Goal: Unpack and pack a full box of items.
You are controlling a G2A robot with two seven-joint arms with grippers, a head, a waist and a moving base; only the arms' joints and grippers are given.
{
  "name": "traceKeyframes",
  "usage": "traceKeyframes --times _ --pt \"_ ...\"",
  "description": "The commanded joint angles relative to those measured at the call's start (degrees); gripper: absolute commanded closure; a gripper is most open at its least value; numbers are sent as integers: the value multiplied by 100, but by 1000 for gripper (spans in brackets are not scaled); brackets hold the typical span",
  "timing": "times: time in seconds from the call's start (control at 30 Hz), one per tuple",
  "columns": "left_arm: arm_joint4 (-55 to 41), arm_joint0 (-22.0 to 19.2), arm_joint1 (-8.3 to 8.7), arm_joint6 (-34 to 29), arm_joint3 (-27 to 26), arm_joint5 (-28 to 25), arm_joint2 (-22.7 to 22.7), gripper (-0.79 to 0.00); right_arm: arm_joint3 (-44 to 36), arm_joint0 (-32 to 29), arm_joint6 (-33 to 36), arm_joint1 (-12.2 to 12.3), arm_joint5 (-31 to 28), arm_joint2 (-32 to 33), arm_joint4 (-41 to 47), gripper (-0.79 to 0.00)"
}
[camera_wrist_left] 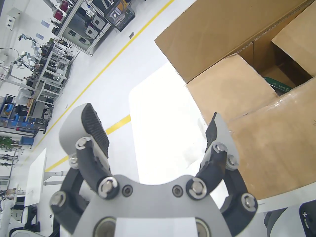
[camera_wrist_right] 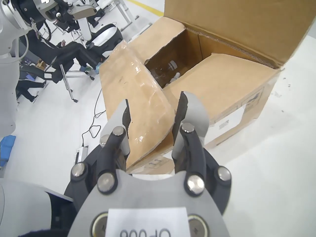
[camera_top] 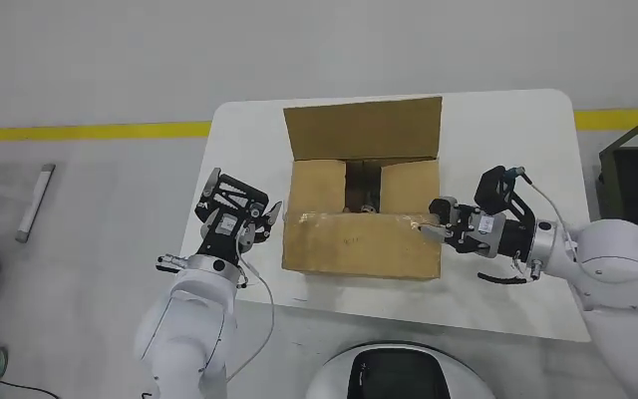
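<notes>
- A brown cardboard box [camera_top: 359,244] is seen sitting in the middle of the white table [camera_top: 498,130], around the centre of the top view.
- Its back flap [camera_top: 364,128] is stood up, the two side flaps are folded inward, and a dark gap is left open between them.
- The taped front flap [camera_wrist_right: 138,94] is folded in over the opening, with shiny clear tape across it.
- The right gripper [camera_wrist_right: 154,98] is parked at the box's right edge, centre-right in the top view. Its fingers [camera_wrist_right: 195,109] are spread partway, with the corner of that taped flap caught between them; a firm pinch can't really be made out.
- The left gripper [camera_wrist_left: 150,114] is held over the table just beside the box's left side, fingers [camera_wrist_left: 95,127] spread wide, nothing in them.
- Down in the gap, a green packaged item [camera_wrist_left: 277,85] can be spotted, plus some clear and white bits too dim to be identified.
</notes>
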Motion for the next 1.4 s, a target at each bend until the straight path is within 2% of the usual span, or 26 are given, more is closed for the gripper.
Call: traceKeyframes --times 0.0,0.37,0.53,0.57,0.63,0.67,0.87,0.93,1.13,1.37 --pt "0 0 0 0 0 0 0 -785 -28 -41 50 22 -62 -1 129 -326" --pt "0 0 0 0 0 0 0 -785 -332 -485 549 178 -201 261 930 -342" --pt "0 0 0 0 0 0 0 -785 -359 -553 614 225 -163 199 1048 -296" --pt "0 0 0 0 0 0 0 -785 -381 -553 615 233 -153 175 1025 -259" --pt "0 0 0 0 0 0 0 -785 -411 -556 580 246 -143 117 1017 -114" --pt "0 0 0 0 0 0 0 -785 -429 -552 572 253 -135 100 974 0" --pt "-17 18 1 56 6 43 -5 -785 -779 -580 144 283 -60 136 153 0" --pt "-71 16 7 149 -10 132 -18 -785 -1070 -586 -99 295 -108 272 -511 0" --pt "-475 -486 -3 -128 -74 255 119 -785 -1808 -846 -1033 306 -382 449 -2180 0" --pt "-597 -950 -10 -750 141 147 562 -785 -2245 -1344 -2344 304 -595 538 -3996 0"
